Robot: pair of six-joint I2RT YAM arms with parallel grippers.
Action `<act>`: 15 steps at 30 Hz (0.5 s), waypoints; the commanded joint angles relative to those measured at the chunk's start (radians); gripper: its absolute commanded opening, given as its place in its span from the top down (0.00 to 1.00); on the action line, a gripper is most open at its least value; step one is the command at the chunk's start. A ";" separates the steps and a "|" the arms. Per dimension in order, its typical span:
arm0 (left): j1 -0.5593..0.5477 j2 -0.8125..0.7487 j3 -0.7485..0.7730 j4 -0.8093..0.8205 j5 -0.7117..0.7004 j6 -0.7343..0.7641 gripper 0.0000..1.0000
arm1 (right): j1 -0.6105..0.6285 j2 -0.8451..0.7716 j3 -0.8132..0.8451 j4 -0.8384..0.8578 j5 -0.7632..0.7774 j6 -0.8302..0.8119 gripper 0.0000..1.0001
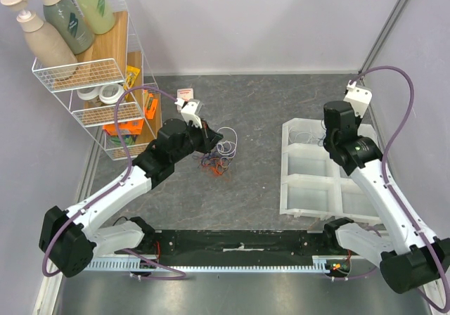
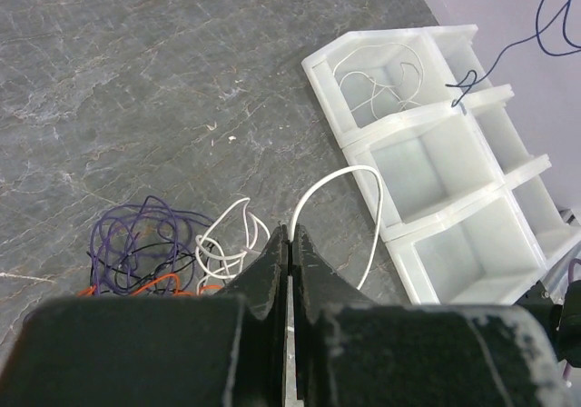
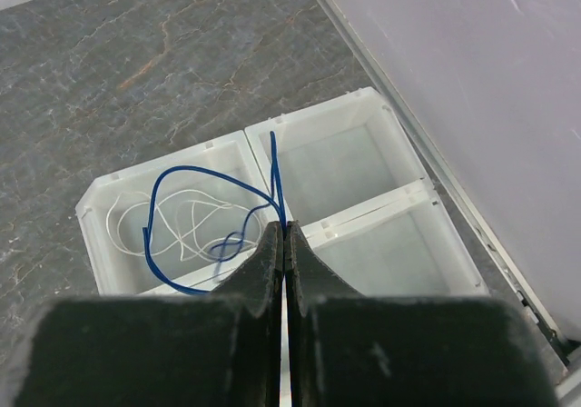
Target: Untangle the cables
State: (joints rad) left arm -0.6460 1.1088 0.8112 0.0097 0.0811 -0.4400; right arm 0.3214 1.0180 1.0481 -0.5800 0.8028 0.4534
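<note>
A tangle of purple, orange, dark and white cables (image 1: 219, 162) lies on the grey table; the left wrist view shows its purple loops (image 2: 136, 234). My left gripper (image 2: 289, 234) is shut on a white cable (image 2: 349, 171) that arcs away to the right; it sits just beside the tangle (image 1: 213, 143). My right gripper (image 3: 283, 229) is shut on a blue cable (image 3: 163, 189) and holds it above the white tray (image 3: 263, 139). The blue cable's loops hang over the compartment holding a thin white cable (image 3: 182, 221). The blue cable also shows in the left wrist view (image 2: 472, 80).
The white compartment tray (image 1: 288, 188) lies at the right. A wire rack (image 1: 91, 83) with bottles, tape rolls and orange items stands at the back left. A small white card (image 1: 185, 93) lies behind the left gripper. Walls enclose the table.
</note>
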 commanded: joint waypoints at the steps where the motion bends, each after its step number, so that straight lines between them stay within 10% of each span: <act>1: 0.002 -0.030 -0.003 0.045 0.014 -0.026 0.98 | -0.054 -0.010 0.055 0.123 -0.092 0.008 1.00; 15: 0.002 -0.041 -0.004 0.052 0.036 -0.040 0.98 | -0.154 0.039 0.060 0.071 0.168 0.005 1.00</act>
State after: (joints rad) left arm -0.6460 1.0901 0.8112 0.0109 0.0906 -0.4549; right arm 0.1959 1.0546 1.1324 -0.5484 0.8848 0.4564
